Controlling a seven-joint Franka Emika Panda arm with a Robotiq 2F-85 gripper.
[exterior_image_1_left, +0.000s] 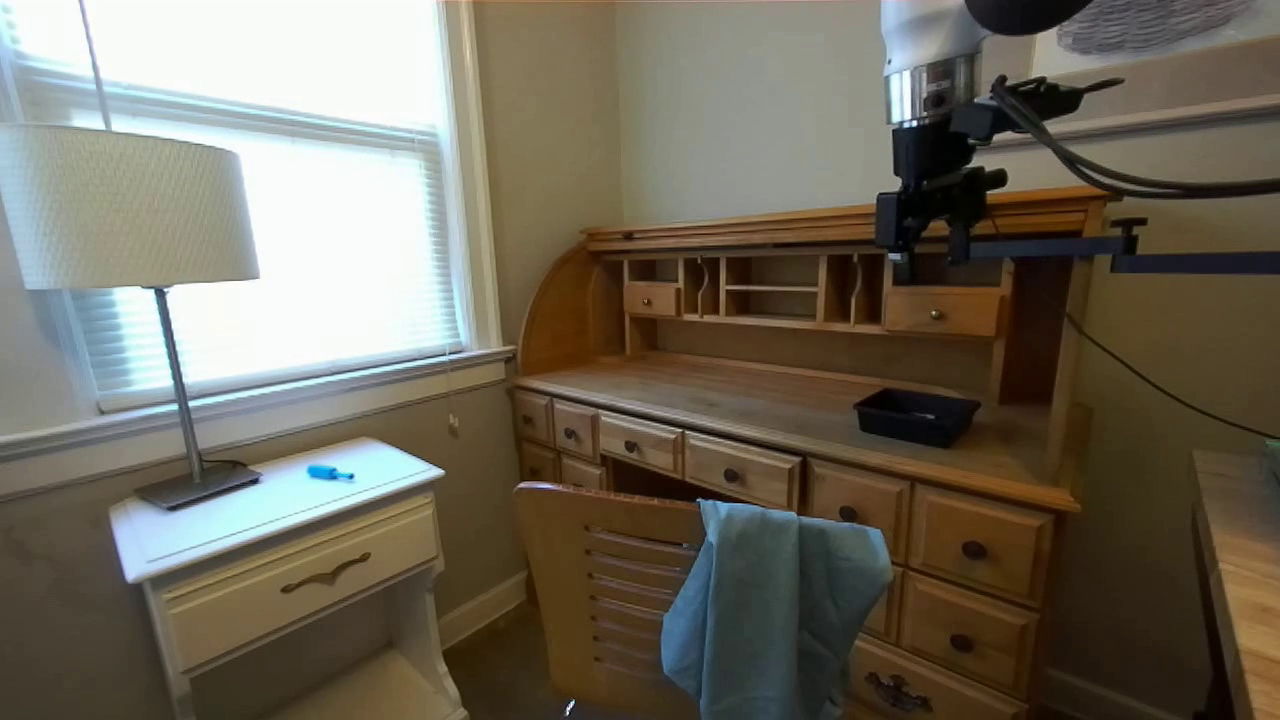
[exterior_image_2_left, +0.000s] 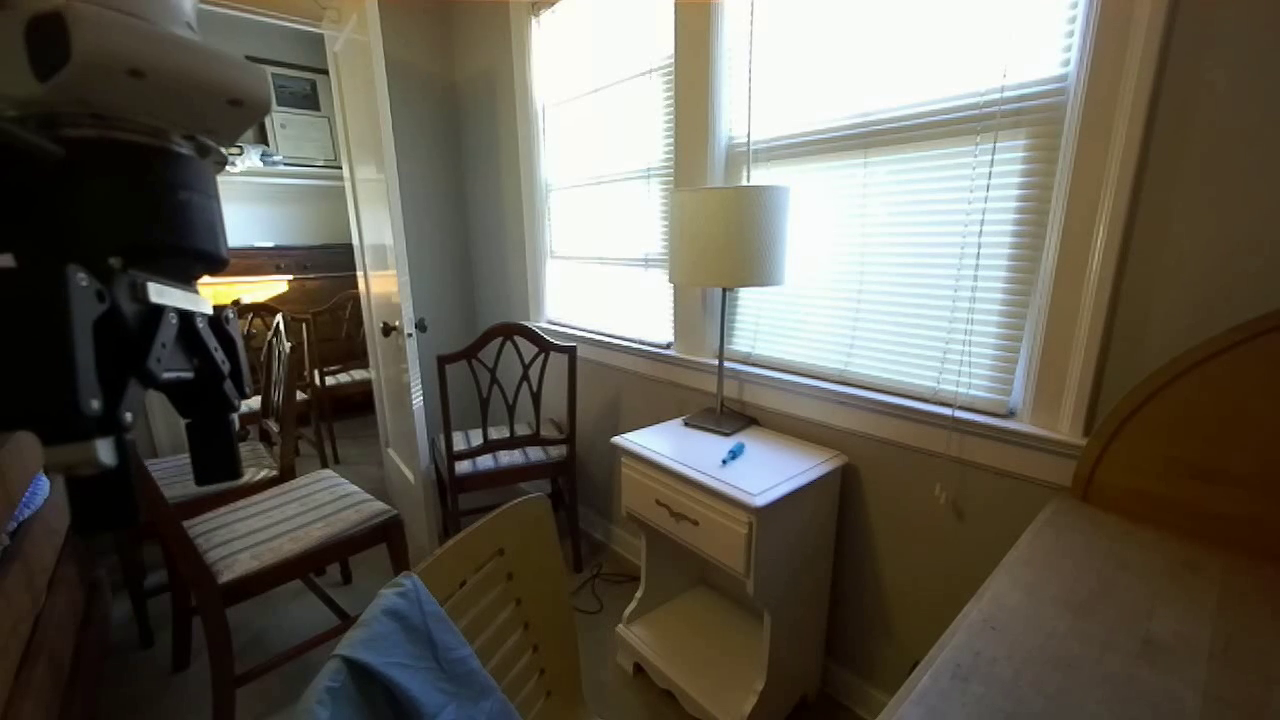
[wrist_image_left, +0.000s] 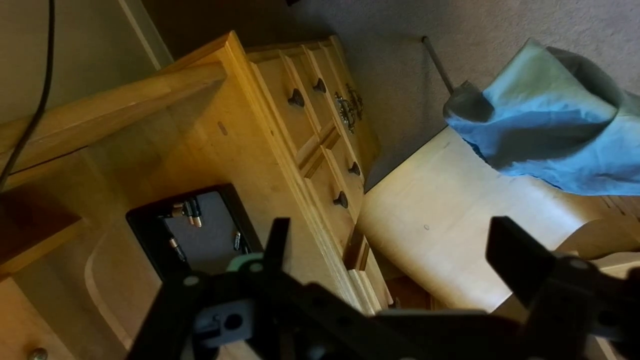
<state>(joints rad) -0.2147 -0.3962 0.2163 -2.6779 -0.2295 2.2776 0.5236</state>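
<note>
At the left of an exterior view, a lamp (exterior_image_1_left: 125, 208) bears a drum-shaped, finely textured pale shade on a slim grey stem, its flat base resting on a white-painted nightstand (exterior_image_1_left: 300, 500) with a curved drawer pull (exterior_image_1_left: 326, 576); a small blue object (exterior_image_1_left: 330, 472) lies on the smooth top. Farther right stands a wooden chair (exterior_image_1_left: 560, 570) with a slatted back, a soft blue cloth (exterior_image_1_left: 780, 610) hanging over it in loose folds. Behind them runs a grained, honey-coloured roll-top desk (exterior_image_1_left: 680, 385) with dark round knobs (exterior_image_1_left: 973, 549) and rectangular cubbyholes (exterior_image_1_left: 772, 289), and toward its right end sits a shallow black rectangular tray (exterior_image_1_left: 905, 425). Seen from the wrist, the tray holds several cylindrical batteries (wrist_image_left: 196, 212), black with copper-coloured ends, and a pale green thing (wrist_image_left: 244, 261), partly hidden, shows near its corner. To the right of these, the gripper (wrist_image_left: 395, 245) has its jaws spread wide, with 2 blunt black fingers (wrist_image_left: 276, 245) flanking a broad gap; it grips nothing and appears to touch nothing. The tray lies to the left of the gap in the wrist view, past the finger on that side, its near corner covered by the gripper; it rests well below the fingertips, apart from them. The cloth lies at the upper right there, also apart from the jaws.
</note>
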